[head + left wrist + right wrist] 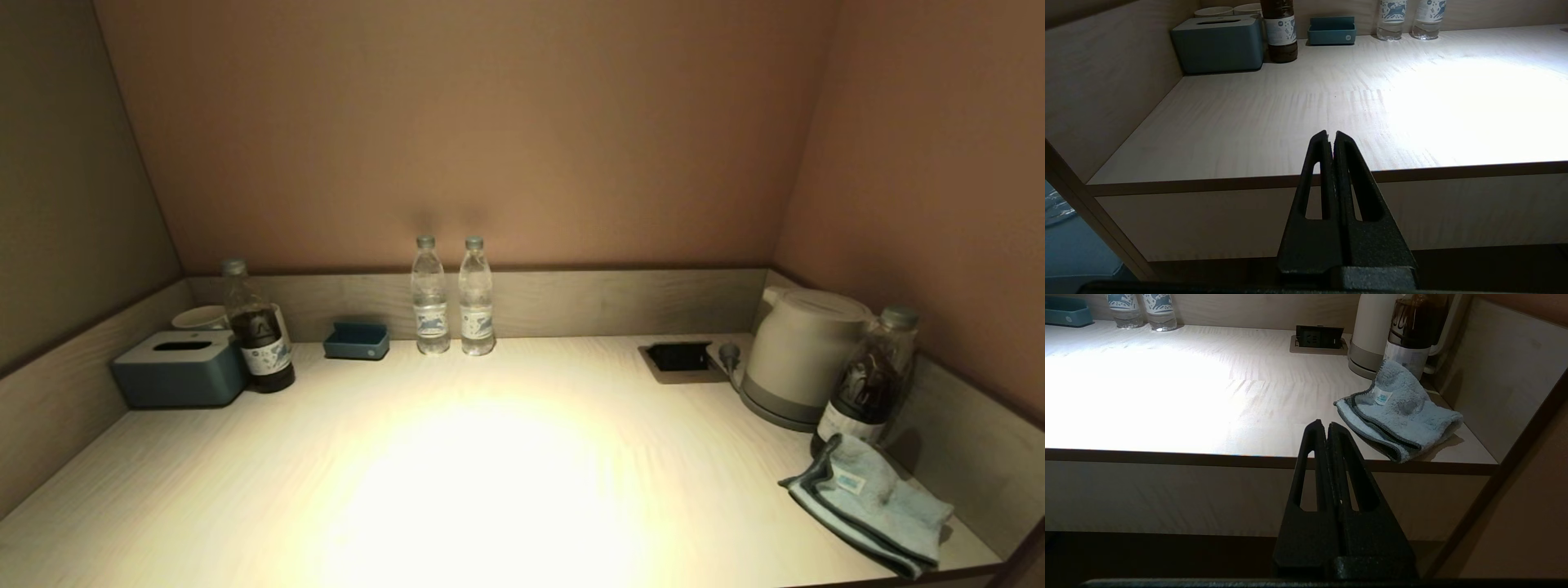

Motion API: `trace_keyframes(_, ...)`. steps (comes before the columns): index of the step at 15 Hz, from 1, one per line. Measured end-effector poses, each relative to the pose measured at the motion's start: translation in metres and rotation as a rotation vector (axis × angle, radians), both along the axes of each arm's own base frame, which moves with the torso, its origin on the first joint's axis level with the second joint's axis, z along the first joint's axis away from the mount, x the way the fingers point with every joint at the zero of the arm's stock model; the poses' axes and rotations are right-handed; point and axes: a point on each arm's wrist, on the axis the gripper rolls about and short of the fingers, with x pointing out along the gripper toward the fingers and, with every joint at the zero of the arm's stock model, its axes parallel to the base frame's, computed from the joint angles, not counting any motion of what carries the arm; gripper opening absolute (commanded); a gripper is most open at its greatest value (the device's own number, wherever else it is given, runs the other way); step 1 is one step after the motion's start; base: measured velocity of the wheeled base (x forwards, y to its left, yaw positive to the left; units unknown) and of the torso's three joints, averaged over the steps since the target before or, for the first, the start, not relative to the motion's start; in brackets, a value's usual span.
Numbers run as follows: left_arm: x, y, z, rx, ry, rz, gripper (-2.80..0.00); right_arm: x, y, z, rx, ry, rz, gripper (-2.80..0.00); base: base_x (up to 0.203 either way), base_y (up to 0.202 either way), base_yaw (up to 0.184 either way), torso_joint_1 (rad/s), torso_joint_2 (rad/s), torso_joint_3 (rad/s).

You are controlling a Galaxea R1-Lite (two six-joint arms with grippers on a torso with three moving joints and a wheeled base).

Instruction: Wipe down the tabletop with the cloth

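Head view: 2 dark-liquid bottles (pixel 257 331)

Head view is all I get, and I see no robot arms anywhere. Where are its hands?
Observer: Both wait below the tabletop's front edge. The left gripper is shut, holding nothing.
Operator: And the other one?
Observer: The right gripper is shut too, nearer the cloth.
Operator: Does the cloth overhang the table?
Observer: Its folded end lies at the front edge, it seems.
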Motion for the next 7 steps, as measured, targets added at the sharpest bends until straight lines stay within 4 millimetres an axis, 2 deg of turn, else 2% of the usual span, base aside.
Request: trace_keyframes(7, 0.0, 0.0, 0.0, 0.0, 0.0, 0.0, -2.8, 0.0, 0.0, 0.0001, -0.001, -0.001, 0.001, -2.8, 0.0, 0.0, 0.0, 0.0, 0.0, 0.0)
